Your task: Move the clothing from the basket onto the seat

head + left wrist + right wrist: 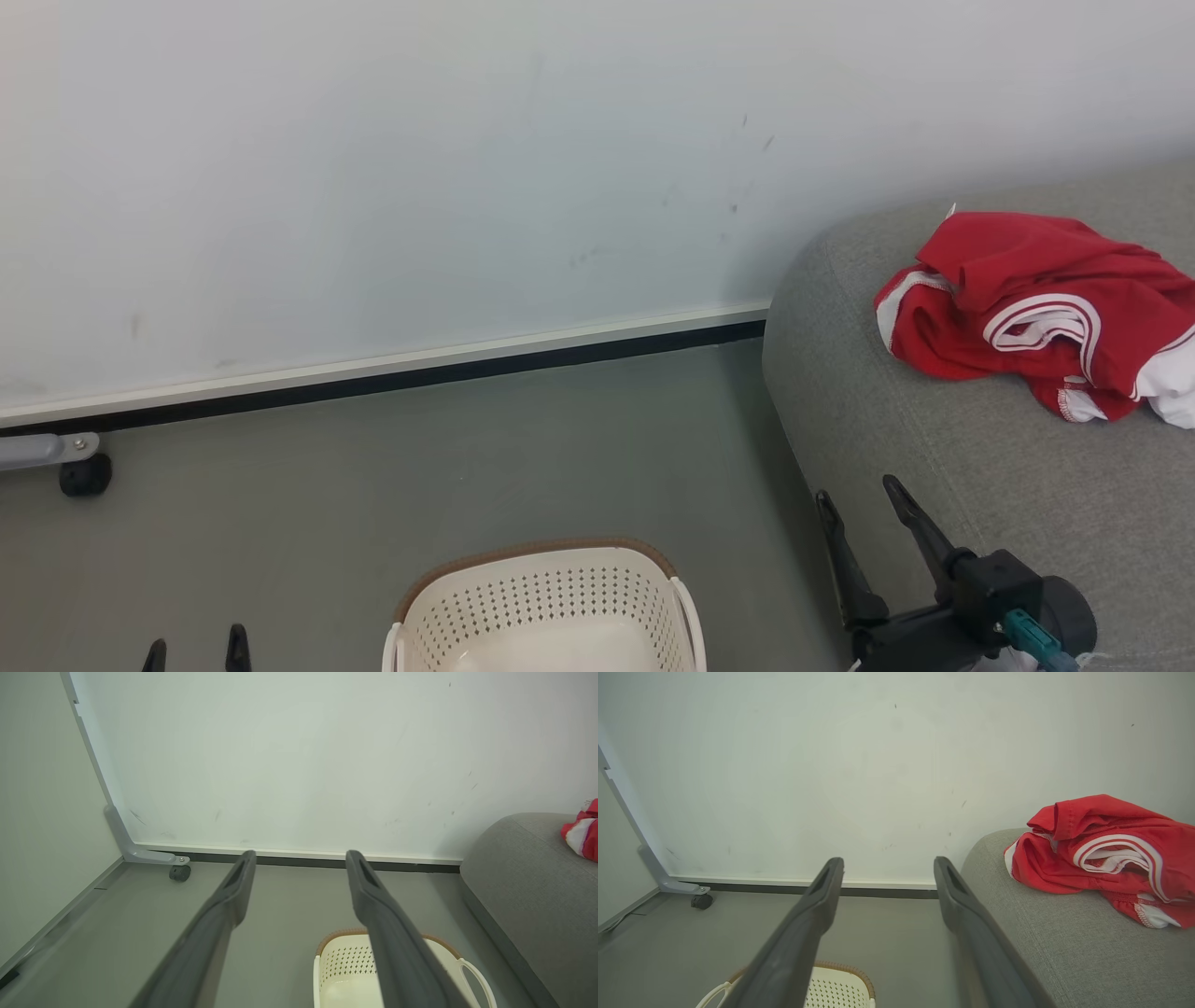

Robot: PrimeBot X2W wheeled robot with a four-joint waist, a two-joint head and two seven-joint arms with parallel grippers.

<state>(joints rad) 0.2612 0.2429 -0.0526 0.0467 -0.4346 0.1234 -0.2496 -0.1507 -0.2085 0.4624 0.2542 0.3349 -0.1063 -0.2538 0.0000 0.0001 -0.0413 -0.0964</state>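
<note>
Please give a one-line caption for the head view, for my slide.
Red clothing lies heaped on the grey seat; the basket stands on the floor, and the open right end effector holds nothing.

Clothing (1036,313) on the seat (952,467), right of the basket (546,607) on the floor (373,504).

Head looks down; wrists face wall (373,187); basket (546,597) shared

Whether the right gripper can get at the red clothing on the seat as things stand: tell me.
Probably yes. The right gripper is open and empty at the edge of the seat, and only bare upholstery lies between it and the clothing.
</note>
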